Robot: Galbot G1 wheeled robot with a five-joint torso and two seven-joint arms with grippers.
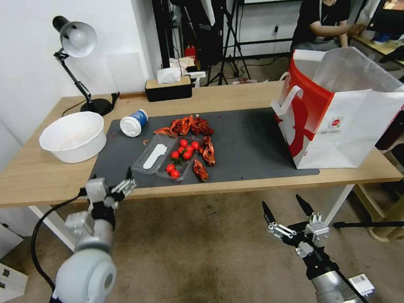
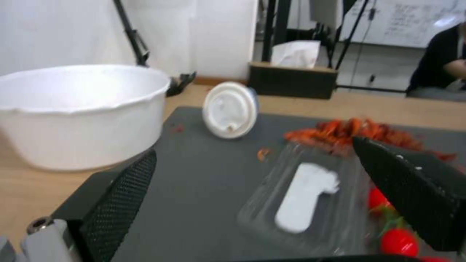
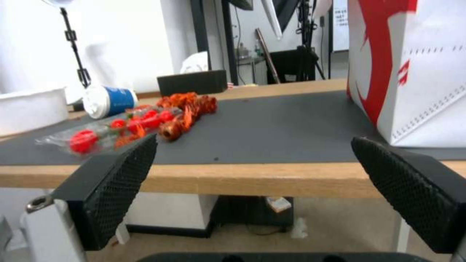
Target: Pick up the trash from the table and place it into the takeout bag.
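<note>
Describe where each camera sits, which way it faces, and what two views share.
Head: high up, looking down at the table, bag and both arms.
Left wrist: at the near table edge, facing the bowl, cup and clear tray, between the open left hand.
Right wrist: below table height, facing the bag between the open right hand.
Shared: cup, bowl.

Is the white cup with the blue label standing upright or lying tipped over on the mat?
Tipped over. The white cup with blue label lies on its side on the dark grey mat, lid facing the left wrist camera.
</note>
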